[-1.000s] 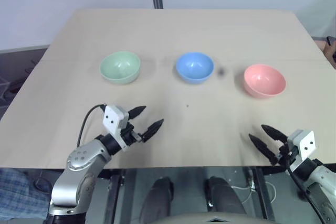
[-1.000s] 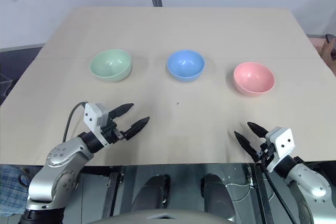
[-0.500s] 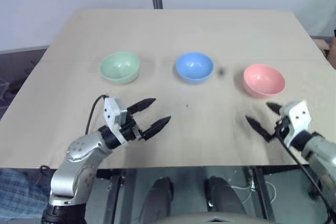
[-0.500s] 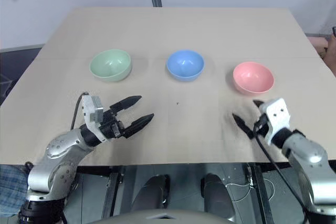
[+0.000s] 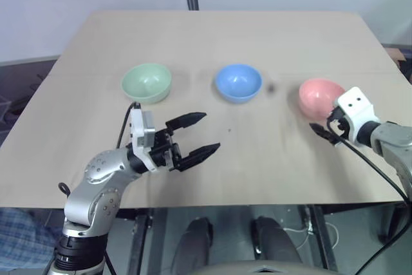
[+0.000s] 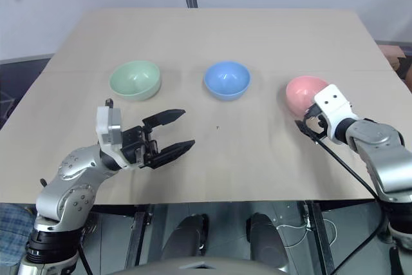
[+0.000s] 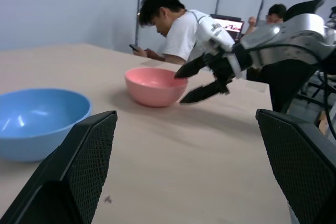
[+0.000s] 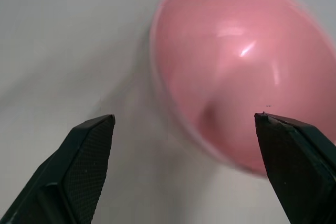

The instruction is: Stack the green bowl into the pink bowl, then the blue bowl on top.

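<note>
Plastic bowls, three in all, are lined across the upper middle of the desk (image 5: 270, 37): green bowl (image 5: 147, 82), blue bowl (image 5: 238, 82), pink bowl (image 5: 317, 96). Left gripper (image 5: 201, 134) and right gripper (image 7: 195, 80) are spread, empty.

Three bowls sit in a row across the bench (image 5: 212, 37), one of each colour: one green bowl (image 5: 147, 82) at about ten o'clock, one blue bowl (image 5: 238, 82) near twelve, one pink bowl (image 5: 317, 96) at two o'clock. Two robot hands hang over the bench, a left hand (image 5: 200, 135) and a right hand (image 7: 195, 80), each with two black fingers. Two people sit beyond the right edge, one (image 7: 176, 24) nearer, one (image 7: 273, 14) farther back.
</note>
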Action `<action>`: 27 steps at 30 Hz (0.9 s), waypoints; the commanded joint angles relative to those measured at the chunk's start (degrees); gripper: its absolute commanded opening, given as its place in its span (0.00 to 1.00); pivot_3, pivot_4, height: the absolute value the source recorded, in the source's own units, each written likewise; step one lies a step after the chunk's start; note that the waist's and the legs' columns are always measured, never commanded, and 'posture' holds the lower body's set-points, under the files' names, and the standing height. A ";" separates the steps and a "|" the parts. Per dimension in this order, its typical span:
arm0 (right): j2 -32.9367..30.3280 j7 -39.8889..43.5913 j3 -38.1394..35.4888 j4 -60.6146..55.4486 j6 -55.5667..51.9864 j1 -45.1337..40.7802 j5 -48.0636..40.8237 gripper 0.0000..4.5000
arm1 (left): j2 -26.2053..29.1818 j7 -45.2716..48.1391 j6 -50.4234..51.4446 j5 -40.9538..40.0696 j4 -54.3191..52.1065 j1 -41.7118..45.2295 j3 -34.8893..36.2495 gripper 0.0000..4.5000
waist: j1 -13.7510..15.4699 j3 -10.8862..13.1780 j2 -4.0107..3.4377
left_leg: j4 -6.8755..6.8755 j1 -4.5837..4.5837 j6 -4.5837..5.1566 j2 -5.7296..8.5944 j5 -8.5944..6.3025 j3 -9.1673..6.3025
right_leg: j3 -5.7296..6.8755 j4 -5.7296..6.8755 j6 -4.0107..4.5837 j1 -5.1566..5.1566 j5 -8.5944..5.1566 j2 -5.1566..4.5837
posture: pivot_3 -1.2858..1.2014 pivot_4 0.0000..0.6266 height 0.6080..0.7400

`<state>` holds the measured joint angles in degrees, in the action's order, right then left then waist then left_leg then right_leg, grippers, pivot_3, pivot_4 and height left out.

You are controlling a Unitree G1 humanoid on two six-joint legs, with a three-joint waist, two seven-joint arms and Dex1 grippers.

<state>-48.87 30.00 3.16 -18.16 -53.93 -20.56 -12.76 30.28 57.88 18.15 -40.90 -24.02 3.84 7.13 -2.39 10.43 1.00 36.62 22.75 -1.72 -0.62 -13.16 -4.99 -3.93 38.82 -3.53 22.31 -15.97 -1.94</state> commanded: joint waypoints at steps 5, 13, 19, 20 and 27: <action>-0.76 2.65 8.60 6.30 0.02 -7.66 5.88 0.75 | -0.43 2.51 -2.63 -2.44 -0.10 -0.75 1.75 1.00 | 0.25 0.01 0.00 | 0.00 0.11 0.00 0.02 0.00 -0.02 | 0.02 -0.03 0.00 0.06 0.00 -0.02 | 0.52 0.24 1.00; -0.23 5.93 11.50 6.73 2.11 -9.97 8.19 0.05 | -1.31 2.89 -5.53 -1.82 0.29 -4.29 2.89 1.00 | 0.05 0.00 0.03 | -0.01 0.11 0.00 0.03 0.00 0.00 | 0.01 0.00 -0.01 0.09 0.00 -0.04 | 0.52 0.24 1.00; -3.78 12.18 15.57 2.55 11.61 -8.80 11.83 0.05 | -1.50 2.46 -7.17 -0.82 0.71 -6.23 2.78 1.00 | 0.11 0.01 0.01 | 0.00 0.12 0.00 0.02 0.00 -0.01 | 0.02 -0.02 -0.01 0.09 0.00 -0.04 | 0.52 0.24 1.00; -3.90 12.82 15.64 1.79 12.53 -8.53 12.01 0.05 | -1.53 2.23 -7.36 -0.65 0.87 -6.32 2.86 1.00 | 0.12 0.01 0.00 | -0.01 0.13 0.00 0.02 0.00 -0.01 | 0.02 -0.02 -0.01 0.10 0.00 -0.04 | 0.52 0.24 1.00; 0.52 16.65 19.82 -10.81 8.09 -12.12 11.49 0.05 | 0.31 -0.45 -4.42 -0.59 0.36 -4.28 2.35 1.00 | -0.04 0.03 -0.01 | -0.02 0.12 0.00 0.00 0.00 -0.02 | 0.02 0.02 -0.01 0.14 0.00 -0.02 | 0.52 0.24 1.00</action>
<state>-48.63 45.93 22.60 -24.60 -45.10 -30.82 -1.42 29.99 57.73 13.69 -41.68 -22.75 -0.84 8.92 -2.43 10.46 0.99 36.60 22.87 -1.72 -0.63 -13.16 -5.02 -3.91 38.84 -3.54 22.46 -15.97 -1.95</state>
